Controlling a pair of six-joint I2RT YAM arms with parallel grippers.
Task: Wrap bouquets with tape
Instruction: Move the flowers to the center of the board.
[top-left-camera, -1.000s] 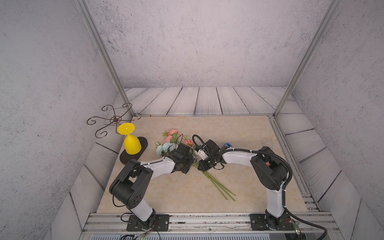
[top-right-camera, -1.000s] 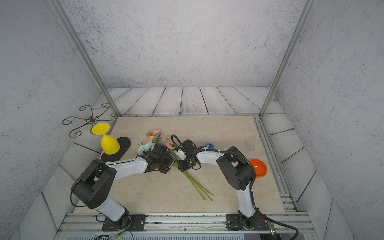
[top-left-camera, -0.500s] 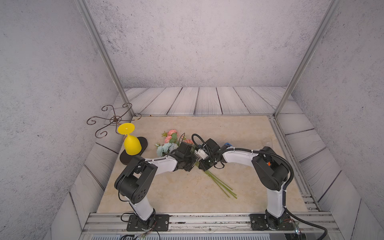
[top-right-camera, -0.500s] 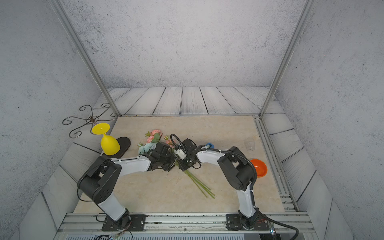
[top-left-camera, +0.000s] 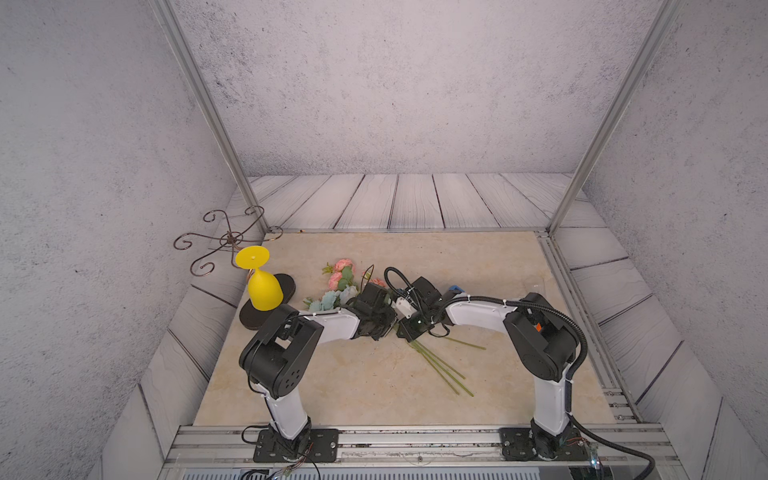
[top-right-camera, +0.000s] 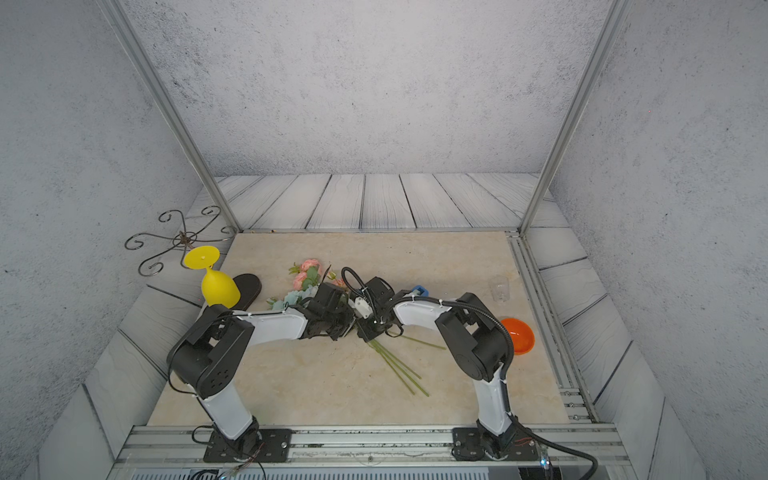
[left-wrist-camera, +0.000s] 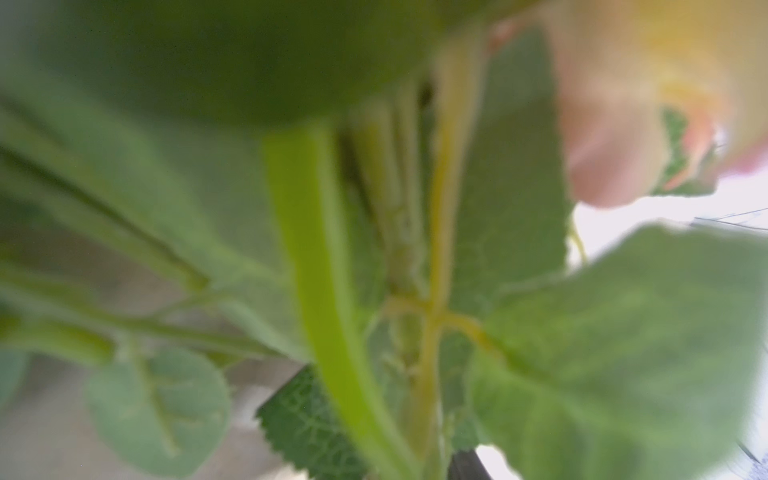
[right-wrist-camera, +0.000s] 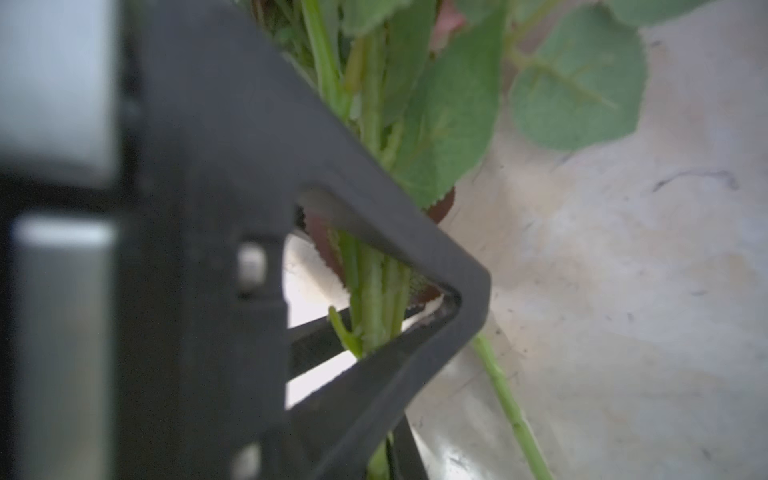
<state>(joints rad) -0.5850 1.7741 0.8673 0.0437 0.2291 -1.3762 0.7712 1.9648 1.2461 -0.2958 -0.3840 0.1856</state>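
You see a matt, stone-look beige surface (top-left-camera: 353, 386), pale wood-grain planks (top-left-camera: 415, 203), brushed metal posts (top-left-camera: 210, 116). The bouquets (right-wrist-camera: 374, 291) have cloth-like veined leaves, smooth plastic stems. Yellow goblet (top-left-camera: 264, 291): smooth, slightly glossy plastic.

Left gripper (top-left-camera: 380, 326) low, right gripper (top-left-camera: 409, 328) clamped
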